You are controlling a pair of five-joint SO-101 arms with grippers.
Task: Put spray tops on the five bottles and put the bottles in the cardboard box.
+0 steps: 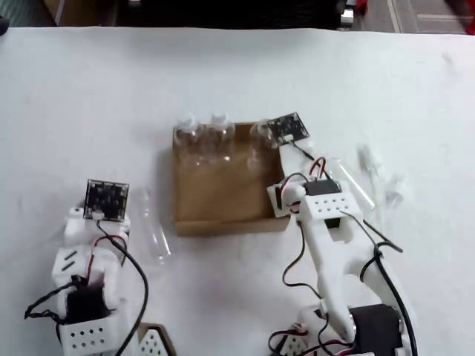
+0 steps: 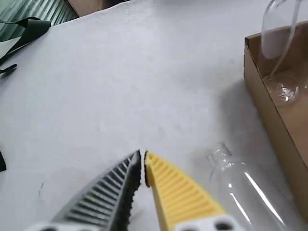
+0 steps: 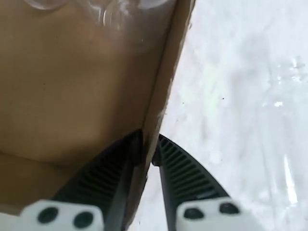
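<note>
Left hand (image 2: 143, 161): grey and yellow fingers pressed together tip to tip, holding nothing, low over the white counter (image 1: 89, 96), which lies open to the left and beyond. Just right of this hand, an uncapped bottle (image 2: 243, 190) lies on its side on the counter, close along the left wall of the cardboard box (image 1: 223, 189). The box sits at mid-counter, and three upright bottles (image 1: 219, 137) are ranged against its far wall, leaving the near floor bare. Right hand (image 3: 148, 144): fingers narrow, pinching the box's right wall, one inside and one outside. Right of the box, a second lying bottle (image 1: 347, 182) rests on the counter. Beyond it are small clear pieces (image 1: 380, 178), too faint to identify.
</note>
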